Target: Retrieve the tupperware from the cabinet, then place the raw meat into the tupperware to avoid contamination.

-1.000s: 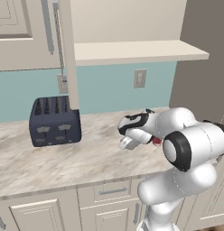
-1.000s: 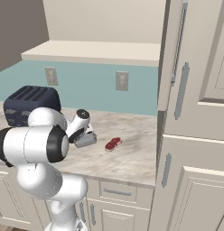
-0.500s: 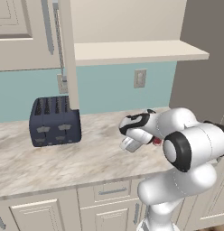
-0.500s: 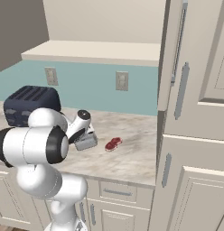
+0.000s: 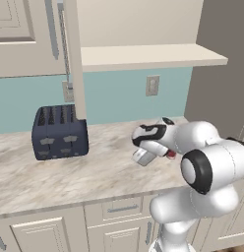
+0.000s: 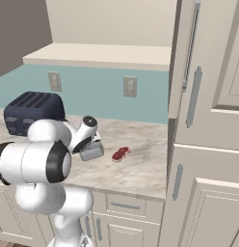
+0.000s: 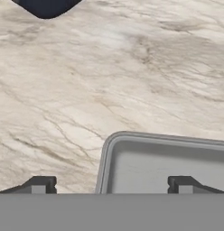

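"What is the biggest thing you see?"

"The cabinet (image 5: 25, 39) up on the wall. It is beige with long grey handles. One door (image 5: 75, 59) hangs open, edge-on, and the shelf (image 5: 148, 55) inside is plain. Under it the wall is light blue with outlets (image 5: 152, 85) on it."

"And below that?"

"A long counter (image 5: 55, 177) that looks like pale marble with brown streaks. Drawers with short handles sit under it. On the right side stands a tall beige unit (image 6: 208, 120) with more doors."

"What stands on the counter?"

"A dark blue toaster (image 5: 60, 132) by the wall, well apart from the arm. Then a grey tupperware (image 6: 91, 152), right under the gripper (image 7: 111, 185). In the hand view its rim sits between the two finger tips, which are spread wide and hold nothing."

"Where is the raw meat (image 6: 120, 154)?"

"It is a tiny red bit lying on the counter just beside the tupperware, not in it. From the left side the white arm hides most of it."
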